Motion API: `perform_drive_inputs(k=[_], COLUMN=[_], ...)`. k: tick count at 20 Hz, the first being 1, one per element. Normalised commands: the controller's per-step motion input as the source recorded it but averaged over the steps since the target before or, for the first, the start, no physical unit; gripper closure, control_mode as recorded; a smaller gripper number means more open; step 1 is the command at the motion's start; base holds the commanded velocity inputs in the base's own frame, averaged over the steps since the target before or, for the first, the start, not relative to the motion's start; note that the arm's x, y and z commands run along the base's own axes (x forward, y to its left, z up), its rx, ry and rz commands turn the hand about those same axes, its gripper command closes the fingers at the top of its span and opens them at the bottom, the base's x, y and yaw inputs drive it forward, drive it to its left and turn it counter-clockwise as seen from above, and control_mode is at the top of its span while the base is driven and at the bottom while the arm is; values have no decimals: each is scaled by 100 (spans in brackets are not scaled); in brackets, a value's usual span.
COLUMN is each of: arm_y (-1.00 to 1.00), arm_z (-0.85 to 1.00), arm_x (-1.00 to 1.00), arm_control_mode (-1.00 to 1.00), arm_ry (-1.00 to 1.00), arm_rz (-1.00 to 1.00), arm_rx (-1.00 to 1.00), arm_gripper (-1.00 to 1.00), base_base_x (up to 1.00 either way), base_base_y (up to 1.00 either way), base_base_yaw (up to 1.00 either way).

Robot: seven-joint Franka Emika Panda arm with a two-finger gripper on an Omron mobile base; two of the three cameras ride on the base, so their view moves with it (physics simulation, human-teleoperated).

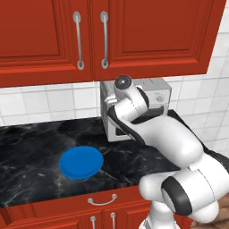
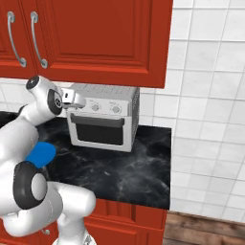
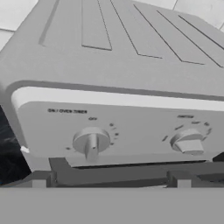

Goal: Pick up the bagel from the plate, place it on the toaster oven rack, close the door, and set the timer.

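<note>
The gripper (image 2: 76,102) hung at the upper left corner of the toaster oven (image 2: 103,117), just in front of the control panel, with the white arm (image 1: 170,134) bent up from below. From where I stood its fingers could not be made out, so I could not tell how far apart they were or whether they touched anything; nothing showed between them.

Right ahead of the hand were the two knobs. The left knob (image 3: 90,142), under small lettering on the panel, had its pointer straight down; the right knob (image 3: 189,141) sat further along the same strip. Above them ran the ribbed grey top of the oven.

The door (image 2: 101,131) stood shut and upright against the oven front, a grey frame round a dark glass window, with a dark handle bar (image 2: 98,119) across its top edge, just under the knobs. Through the glass the inside was too dark for me to make out a rack or a bagel.

The plate (image 1: 81,162), a flat bright blue disc, lay bare on the black marbled counter (image 1: 31,147), well to the left of the oven and nearer the front edge. Red cabinets (image 1: 103,31) with silver handles hung above, white tiles behind.
</note>
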Motion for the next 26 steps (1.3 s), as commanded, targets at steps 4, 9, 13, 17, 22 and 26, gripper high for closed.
perform_drive_inputs(k=[4,9,13,17,22,26], arm_y=[0,0,0,0,0,0], arm_z=[-8,-12,-13,-12,-10,-4], arm_x=[18,22,23,22,22,19], arm_control_mode=[-100,-100,-100,-100,-100,-100], arm_ry=[0,0,0,0,0,0], arm_rz=[0,0,0,0,0,0], arm_rx=[1,1,1,1,1,1], arm_gripper=[-100,-100,-100,-100,-100,100], base_base_x=[0,0,0,0,0,0], base_base_y=[0,0,0,0,0,0], base_base_yaw=[0,0,0,0,0,0])
